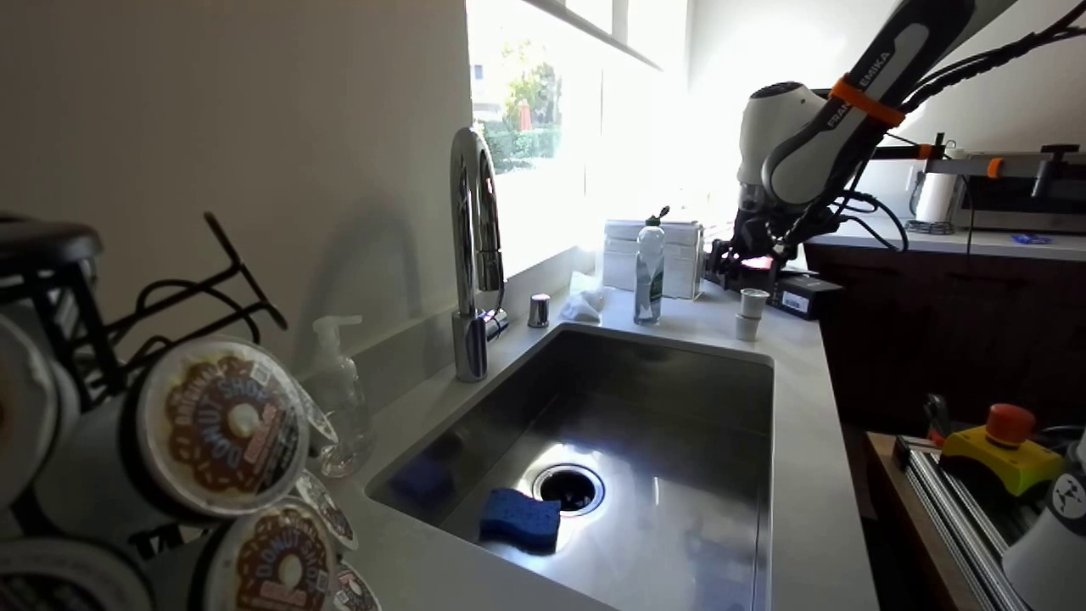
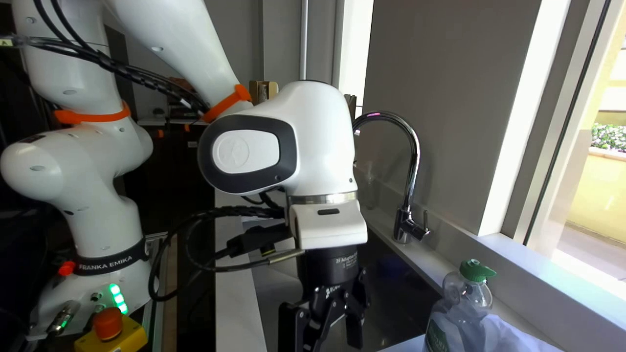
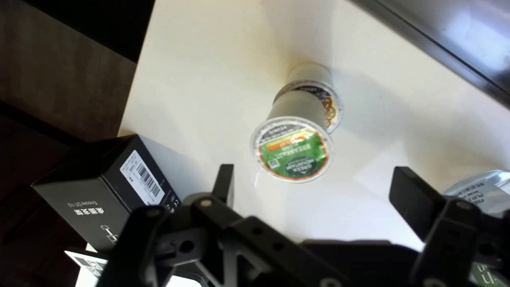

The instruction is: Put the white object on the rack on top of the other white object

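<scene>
Right, we had the pale worktop (image 1: 810,475) stretching away, the robot arm (image 2: 313,137) reaching in over its far end. Next down in size, we got the steel sink (image 1: 679,416) set into it, then the black wire rack (image 1: 242,268), up close in an exterior view. And the tool (image 3: 316,191): we saw it hanging over the worktop, released and spread wide! Near it we spotted the black box (image 3: 111,187), then a green-capped bottle (image 1: 649,280) beyond the sink, then a blue sponge (image 1: 521,518) down in the sink. Patterned-lid cups (image 1: 223,427), too, lay in the rack. And there, near the sink's edge, we had our stack: the green-lidded upper white cup (image 1: 753,303) upright on the lower white cup (image 1: 747,328), both apart from the tool.
</scene>
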{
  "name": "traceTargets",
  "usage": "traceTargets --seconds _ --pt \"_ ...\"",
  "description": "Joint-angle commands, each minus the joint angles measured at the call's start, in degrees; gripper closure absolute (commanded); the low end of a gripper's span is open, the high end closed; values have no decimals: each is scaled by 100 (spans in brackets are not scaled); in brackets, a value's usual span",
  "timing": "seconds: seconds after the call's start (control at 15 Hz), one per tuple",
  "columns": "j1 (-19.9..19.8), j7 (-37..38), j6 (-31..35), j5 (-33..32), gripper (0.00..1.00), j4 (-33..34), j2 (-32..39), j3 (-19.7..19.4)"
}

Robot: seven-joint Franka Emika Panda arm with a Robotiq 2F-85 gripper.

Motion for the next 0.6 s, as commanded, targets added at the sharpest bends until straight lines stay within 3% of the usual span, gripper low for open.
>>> traceTargets --seconds 0.0,0.53 --pt "55 129 -58 16 0 -111 -252 14" --pt "-34 50 -3 27 0 -30 -351 135"
